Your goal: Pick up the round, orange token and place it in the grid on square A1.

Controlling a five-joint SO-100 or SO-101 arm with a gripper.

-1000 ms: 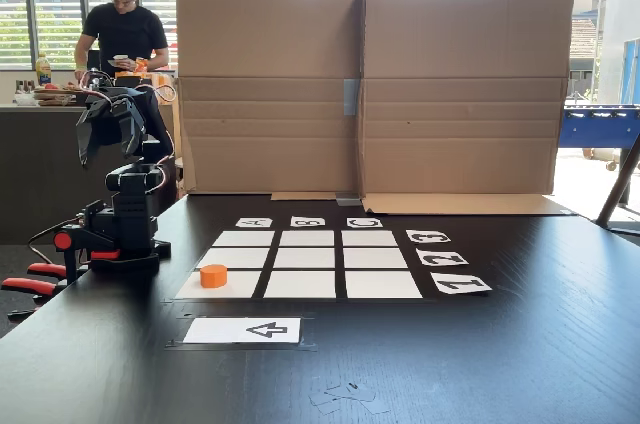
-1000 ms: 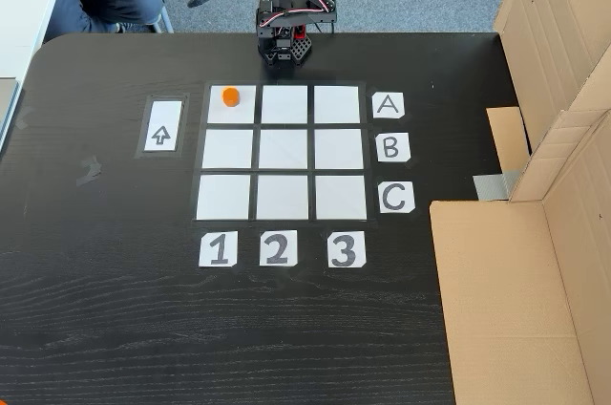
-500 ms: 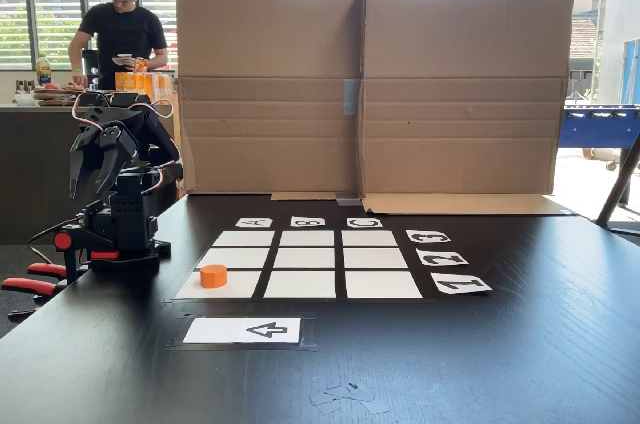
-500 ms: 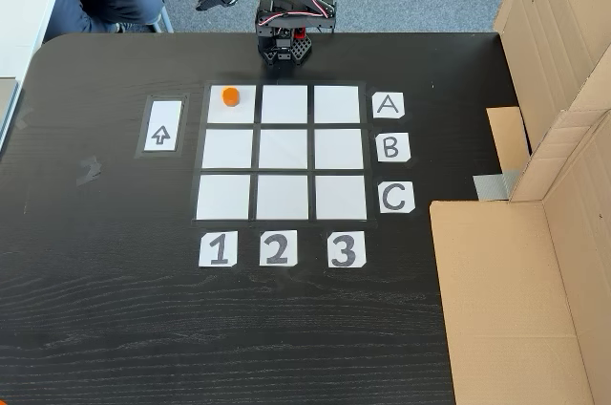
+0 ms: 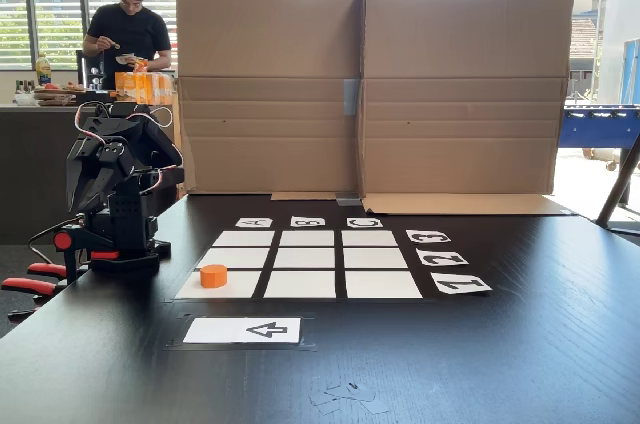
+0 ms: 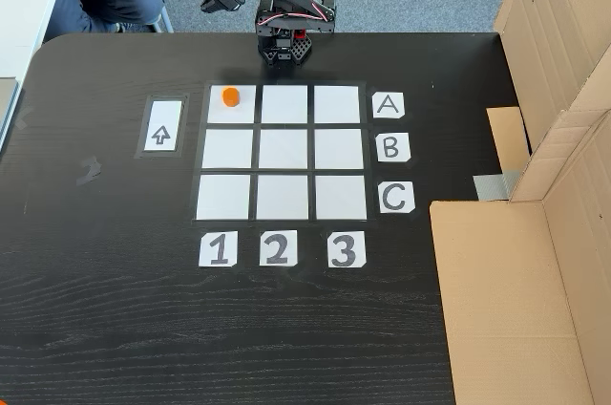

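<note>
Token (image 6: 230, 96) is seen lying flat on square A1 (image 6: 232, 111), the corner cell of the grid (image 6: 283, 152) where the row beside label A (image 6: 388, 105) meets the column above label 1 (image 6: 218, 249); it sits toward the cell's far edge, nearest the arm's base. In the low fixed view the token (image 5: 213, 276) is found on the near left cell, upright and untouched. The arm (image 5: 112, 189) is folded back over its base at the table's (image 5: 520, 344) edge, well apart from the token. The gripper (image 6: 212, 1) is pointed away from the grid, raised off the table; whether its fingers are parted or closed cannot be told from either view. A card with a black arrow (image 6: 161, 136) lies just beside the grid. Cardboard walls (image 5: 370, 84) stand behind the table.
</note>
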